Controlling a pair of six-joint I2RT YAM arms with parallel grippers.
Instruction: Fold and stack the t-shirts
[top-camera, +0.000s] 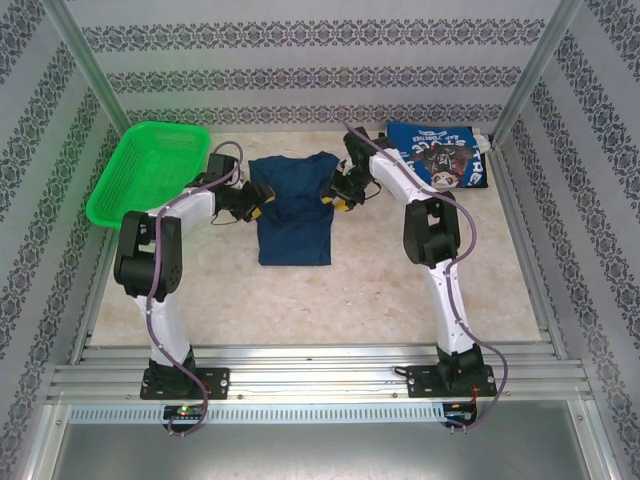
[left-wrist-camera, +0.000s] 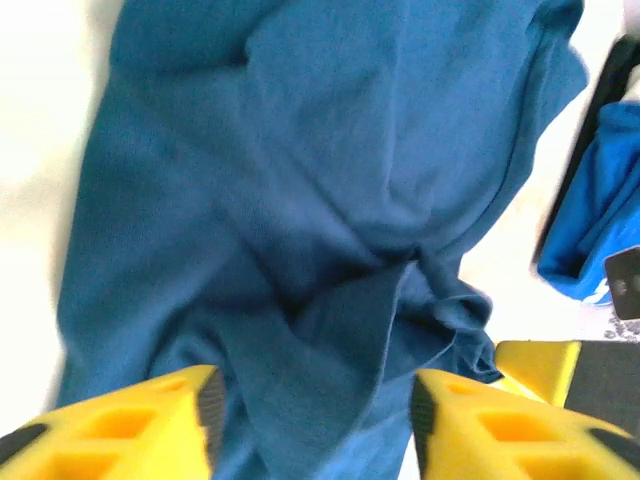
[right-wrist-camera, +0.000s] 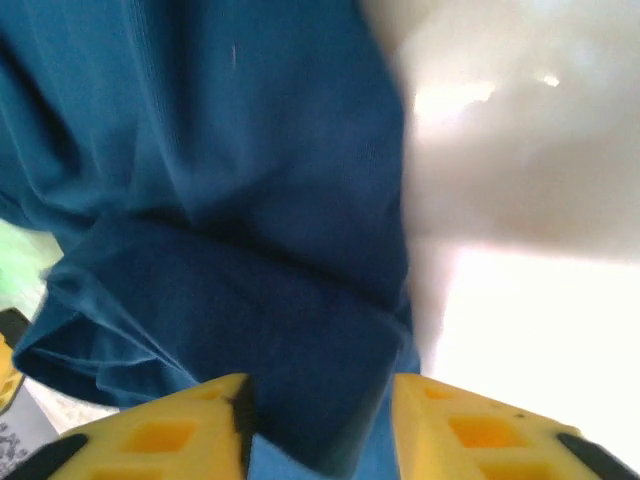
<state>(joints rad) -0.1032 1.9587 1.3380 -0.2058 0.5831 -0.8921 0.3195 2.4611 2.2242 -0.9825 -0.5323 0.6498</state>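
The dark navy t-shirt (top-camera: 292, 208) lies spread on the table's middle, plain side up, sleeves toward the back. My left gripper (top-camera: 258, 205) is at its left sleeve, open, with rumpled sleeve cloth (left-wrist-camera: 330, 330) lying between the yellow fingers (left-wrist-camera: 150, 415). At the right sleeve my right gripper (top-camera: 336, 196) is open too, a folded edge of the sleeve (right-wrist-camera: 300, 340) between its fingers (right-wrist-camera: 190, 425). The brighter blue t-shirt (top-camera: 438, 155) with white lettering and a dark picture lies folded at the back right corner; its edge (left-wrist-camera: 610, 210) appears in the left wrist view.
A green mesh basket (top-camera: 150, 172) stands tilted at the back left, close behind the left arm. Patterned walls and metal posts (top-camera: 530, 70) enclose the table. Bare tabletop (top-camera: 330, 300) stretches between the navy shirt and the arm bases.
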